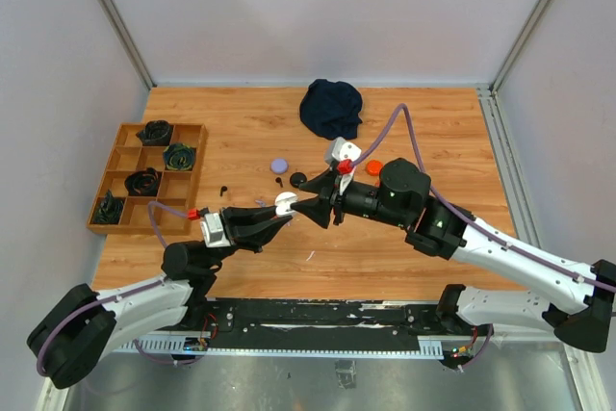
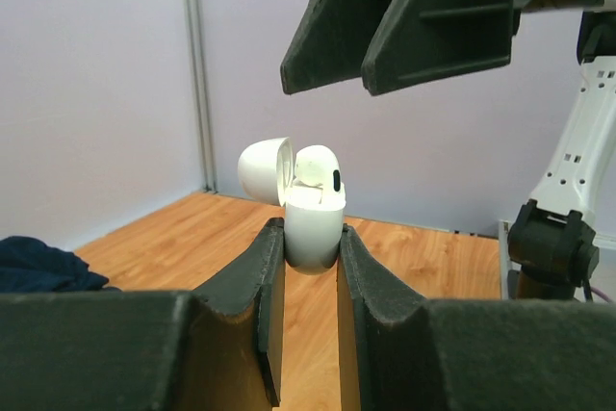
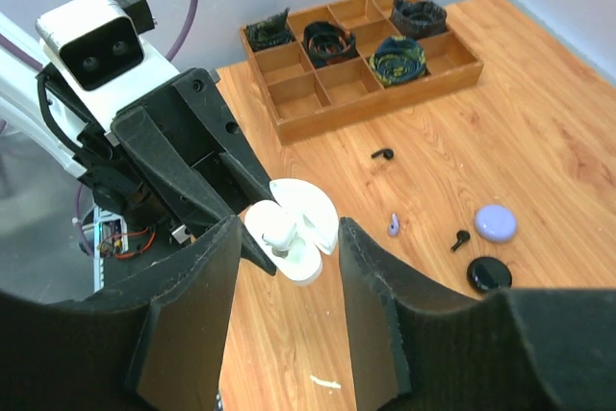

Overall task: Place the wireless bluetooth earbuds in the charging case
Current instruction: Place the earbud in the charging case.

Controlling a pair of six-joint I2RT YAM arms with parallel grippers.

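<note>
The left gripper's fingers clench the white charging case upright and flipped open, over the tabletop's near middle. A white earbud sits inside, and the right gripper's fingers stand parted and empty.

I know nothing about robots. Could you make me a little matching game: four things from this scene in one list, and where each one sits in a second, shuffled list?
Things:
1. white charging case
2. purple round case
3. dark blue cloth
4. wooden tray

Places:
A. at the far edge of the table
B. on the left side, dark rolled things in some compartments
C. clamped in the left gripper, lid open
D. lying on the wood near a black round case

Pairs: 1-C, 2-D, 3-A, 4-B.
</note>
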